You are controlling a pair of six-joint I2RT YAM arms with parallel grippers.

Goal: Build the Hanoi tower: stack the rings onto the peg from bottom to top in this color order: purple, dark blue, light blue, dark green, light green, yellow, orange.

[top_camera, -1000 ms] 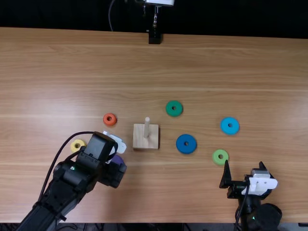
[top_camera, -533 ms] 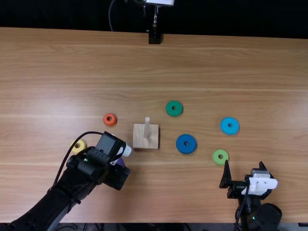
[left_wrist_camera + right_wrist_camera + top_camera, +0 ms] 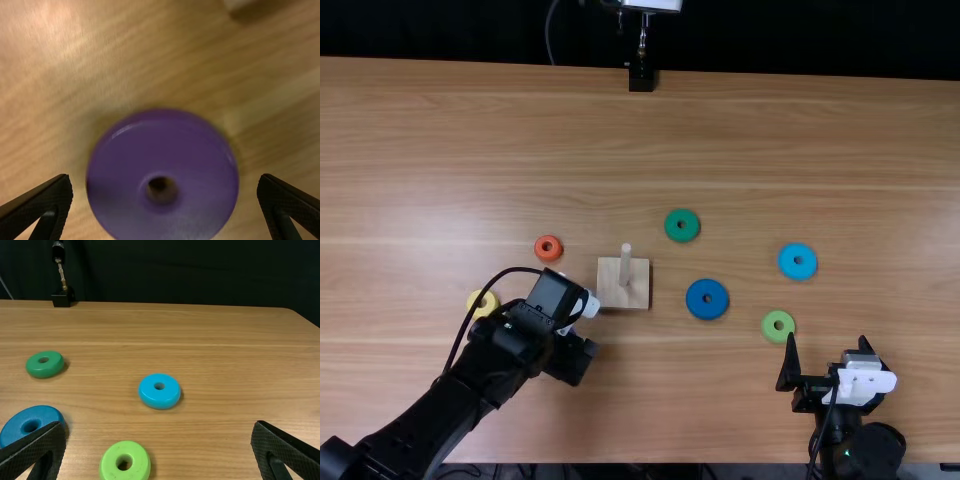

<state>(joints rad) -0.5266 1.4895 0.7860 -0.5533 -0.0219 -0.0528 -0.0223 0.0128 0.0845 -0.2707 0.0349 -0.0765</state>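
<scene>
1. The purple ring (image 3: 162,160) lies flat on the desk (image 3: 740,130), a little off from the wooden base (image 3: 610,292), and it should go on first, being the bottom of the tower.
2. I'd sink straight down until my pads sit low beside its rim, then close evenly across the widest part (a pinch too high could tip it or let it slip).
3. Once it's snug, I'd lift it level past the top of the peg (image 3: 625,262), line up the hole, and ease down before letting go.
4. My left hand (image 3: 165,179) has its fingers wide apart, one on each side of the ring; it holds nothing, and I see a gap at both sides.
5. My right hand (image 3: 827,345) is spread too, with nothing between its fingers, near the light green ring (image 3: 778,325).
</scene>
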